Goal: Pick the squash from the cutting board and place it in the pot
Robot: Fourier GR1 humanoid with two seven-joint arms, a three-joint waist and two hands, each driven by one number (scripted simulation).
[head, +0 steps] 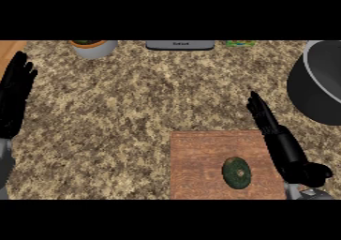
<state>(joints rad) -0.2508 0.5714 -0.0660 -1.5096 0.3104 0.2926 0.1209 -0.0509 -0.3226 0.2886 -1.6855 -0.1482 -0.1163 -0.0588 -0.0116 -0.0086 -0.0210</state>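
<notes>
A round, dark green squash (237, 173) lies on a brown wooden cutting board (197, 159), toward the board's lower right part. The board rests on a speckled tan-and-brown stone counter (132, 108), and its lower edge is cut off by the view's bottom.

The robot's right hand (282, 145), black, is over the board's right edge, just beside the squash but apart from it. Its fingers are straight and close together, pointing up the view, and hold nothing; the thumb is curled low near the grey wrist, which is only partly in view.

The left hand (11, 101) shows at the view's left edge, open with fingers up and spread slightly, resting; part of it is cut off by the frame.

A large dark grey metal pot (318, 93) sits at the right edge, well apart from the squash; only its left part shows. Along the counter's far edge, a white round pot (95, 48) with something orange inside, a grey flat device (180, 45) and a small green item (240, 43) are all cut off and hard to make out.
</notes>
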